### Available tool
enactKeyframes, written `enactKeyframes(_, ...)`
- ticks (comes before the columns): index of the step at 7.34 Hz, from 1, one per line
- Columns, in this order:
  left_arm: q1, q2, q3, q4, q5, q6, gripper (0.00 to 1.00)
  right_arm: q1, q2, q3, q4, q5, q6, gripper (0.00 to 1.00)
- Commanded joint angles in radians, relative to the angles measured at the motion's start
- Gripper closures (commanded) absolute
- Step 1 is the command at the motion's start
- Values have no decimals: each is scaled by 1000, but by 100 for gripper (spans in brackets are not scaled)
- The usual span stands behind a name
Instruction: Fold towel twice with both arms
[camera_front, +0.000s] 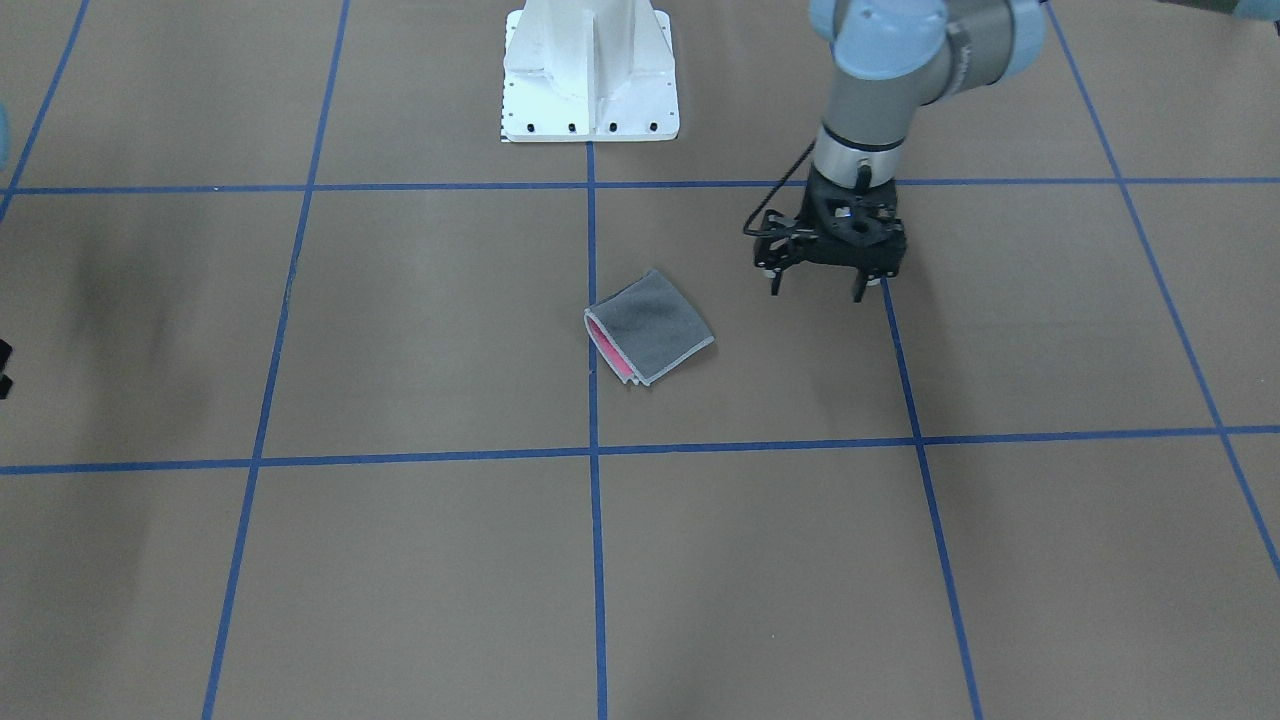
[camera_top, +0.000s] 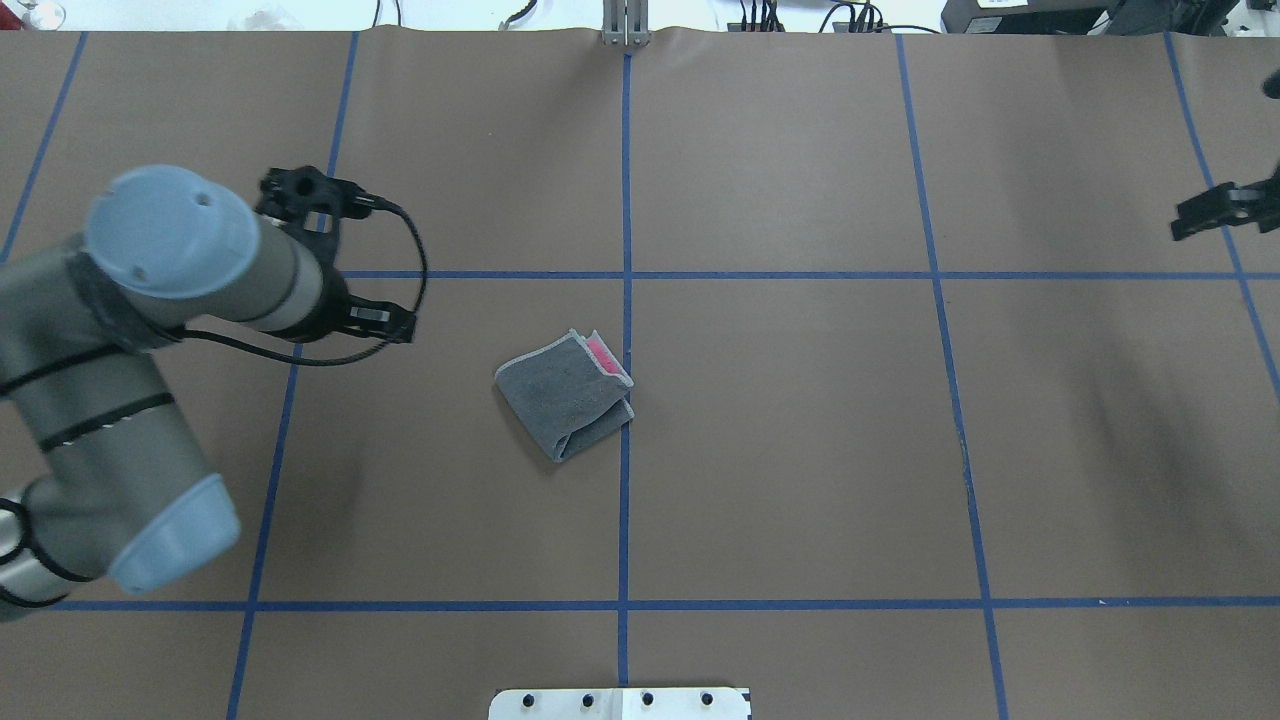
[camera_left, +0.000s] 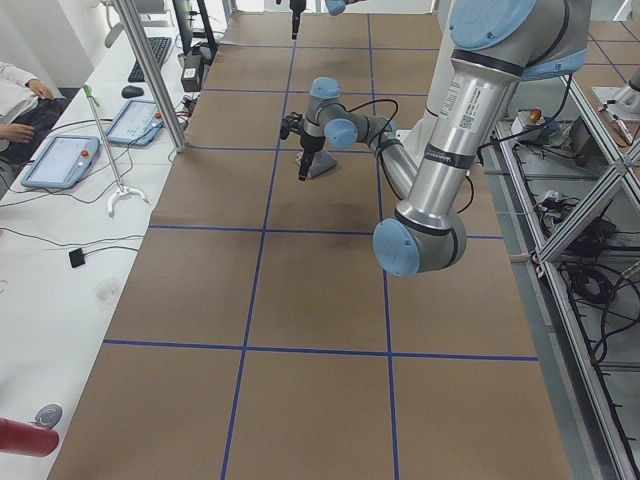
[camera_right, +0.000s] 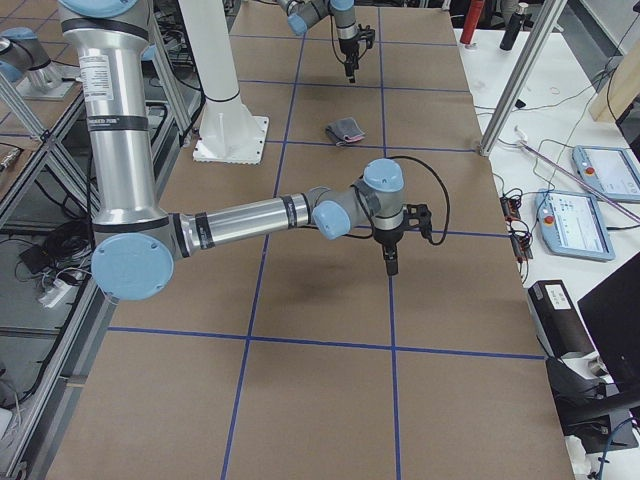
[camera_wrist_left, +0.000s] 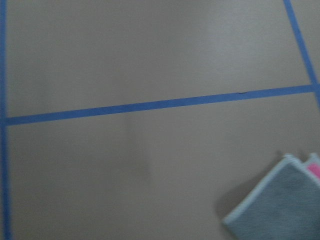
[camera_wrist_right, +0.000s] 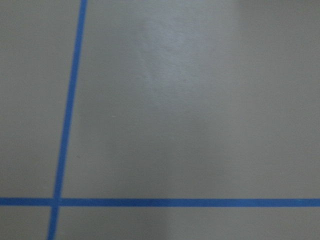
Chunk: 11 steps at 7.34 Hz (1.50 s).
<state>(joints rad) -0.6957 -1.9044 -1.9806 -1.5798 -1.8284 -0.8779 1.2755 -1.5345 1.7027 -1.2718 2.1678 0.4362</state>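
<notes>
Towel (camera_top: 560, 400) lies folded, grey up, skewed against blue tape lines (camera_top: 627, 180).

We look steeply down on the desk (camera_front: 400, 560) from across it, with the white pedestal (camera_front: 590, 75) at frame top. The overhead view faces the opposite way, pedestal at bottom. Side views look along the desk from each end. Wrist views sit close. The left one shares the towel (camera_wrist_left: 280, 205) at lower right.

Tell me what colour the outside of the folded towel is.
The towel is dark grey outside with light grey edging, pink peeking out; best in the front-facing view.
</notes>
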Motion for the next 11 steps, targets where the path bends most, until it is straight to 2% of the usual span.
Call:
enactKeyframes(1, -193, 167, -58, 12, -131, 290, 0, 183, -88, -75, -3, 108, -275, 0)
enactKeyframes(2, -303, 230, -58, 12, -209, 439, 0, 246, -98, -124, -6, 119, -368, 0)
enactKeyframes(3, -414, 288, -54, 15, -280, 567, 0, 298, -93, -129, -91, 118, -461, 0)
enactKeyframes(4, -512, 336, -32, 20, -328, 700, 0, 333, -78, -115, -238, 118, -600, 0)
enactKeyframes(6, -689, 370, 59, 84, -412, 953, 0, 377, 19, -110, -471, 106, -724, 0)
enactKeyframes(7, -747, 372, 116, 105, -423, 1067, 0, 381, 8, -110, -475, 103, -726, 0)
enactKeyframes(10, -836, 419, 216, 95, -439, 1074, 0, 380, -6, -121, -468, 109, -709, 0)
enactKeyframes(11, -878, 421, 213, 89, -440, 1079, 0, 380, -9, -123, -466, 109, -709, 0)
